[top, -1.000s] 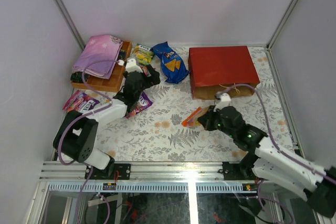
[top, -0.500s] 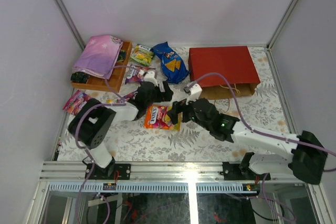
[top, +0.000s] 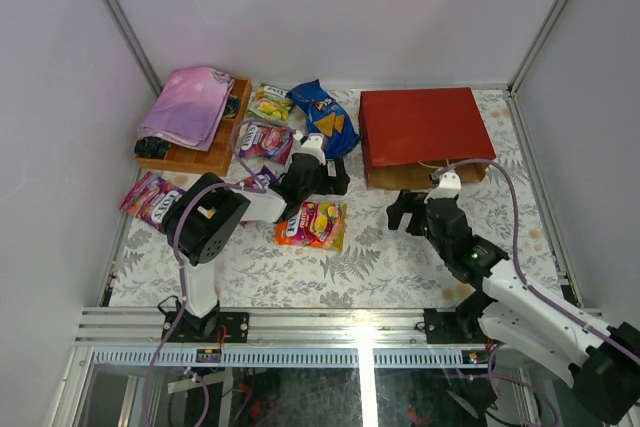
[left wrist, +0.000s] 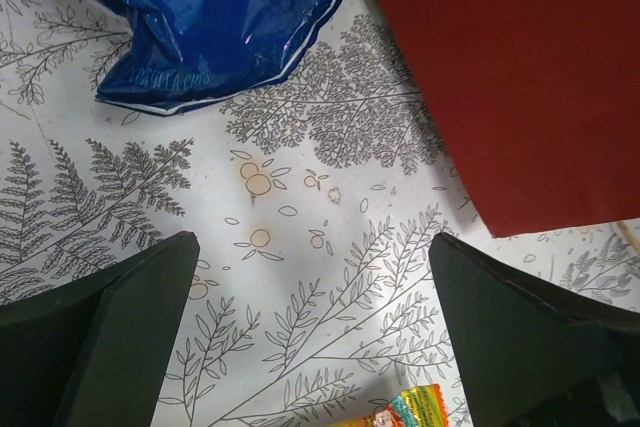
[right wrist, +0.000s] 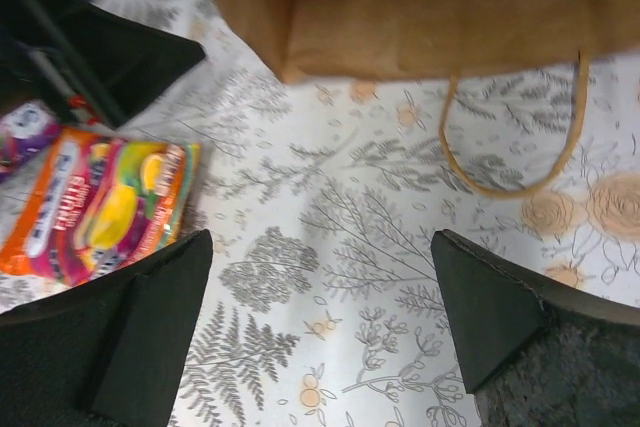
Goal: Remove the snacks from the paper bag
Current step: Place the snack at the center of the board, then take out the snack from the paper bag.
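White walls box in the leaf-print table [top: 380,269]. The red paper bag [top: 420,127] lies flat at far right, its brown mouth facing the right gripper [top: 405,212], whose jaws are spread and empty. A wooden tray [top: 210,157] with a pink cloth [top: 185,102] sits far left. The blue chip bag [top: 325,119] is out beside the paper bag. The left gripper [top: 338,177] is wide open over bare table. The orange packet [top: 312,224], pinched by the right gripper a second ago, lies free.

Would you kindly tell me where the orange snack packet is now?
In the top view, the orange packet lies flat on the table, just below the left claw and left of the right claw.
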You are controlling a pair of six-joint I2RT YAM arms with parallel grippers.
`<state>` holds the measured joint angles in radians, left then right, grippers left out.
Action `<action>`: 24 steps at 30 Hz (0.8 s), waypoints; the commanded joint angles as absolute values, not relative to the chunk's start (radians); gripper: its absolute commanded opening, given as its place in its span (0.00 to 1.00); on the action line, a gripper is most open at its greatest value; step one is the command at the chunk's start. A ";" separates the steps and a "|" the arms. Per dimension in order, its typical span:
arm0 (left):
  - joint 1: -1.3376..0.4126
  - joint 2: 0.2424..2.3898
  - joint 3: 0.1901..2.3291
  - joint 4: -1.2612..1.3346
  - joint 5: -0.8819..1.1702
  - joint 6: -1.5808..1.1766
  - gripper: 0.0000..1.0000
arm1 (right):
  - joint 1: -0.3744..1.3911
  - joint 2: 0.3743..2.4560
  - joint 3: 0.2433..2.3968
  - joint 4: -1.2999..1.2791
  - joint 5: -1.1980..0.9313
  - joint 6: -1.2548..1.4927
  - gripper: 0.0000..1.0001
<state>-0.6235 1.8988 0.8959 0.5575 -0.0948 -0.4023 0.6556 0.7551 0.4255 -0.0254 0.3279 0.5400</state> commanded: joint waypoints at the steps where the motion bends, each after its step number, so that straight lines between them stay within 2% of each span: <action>1: -0.621 1.918 0.915 0.608 -0.119 -0.373 1.00 | 0.623 0.836 0.419 0.053 0.314 0.612 0.99; 8: -0.621 1.919 0.928 0.591 -0.121 -0.366 1.00 | 0.547 0.990 0.463 0.138 0.269 0.644 0.99; 24: -0.622 1.919 0.937 0.573 -0.117 -0.364 1.00 | 0.513 1.067 0.464 0.191 0.233 0.641 0.99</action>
<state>-0.6220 1.9141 0.9085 0.5514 -0.0975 -0.3866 0.5220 1.0515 0.4244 0.1234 0.2550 0.6292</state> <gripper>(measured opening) 0.996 0.985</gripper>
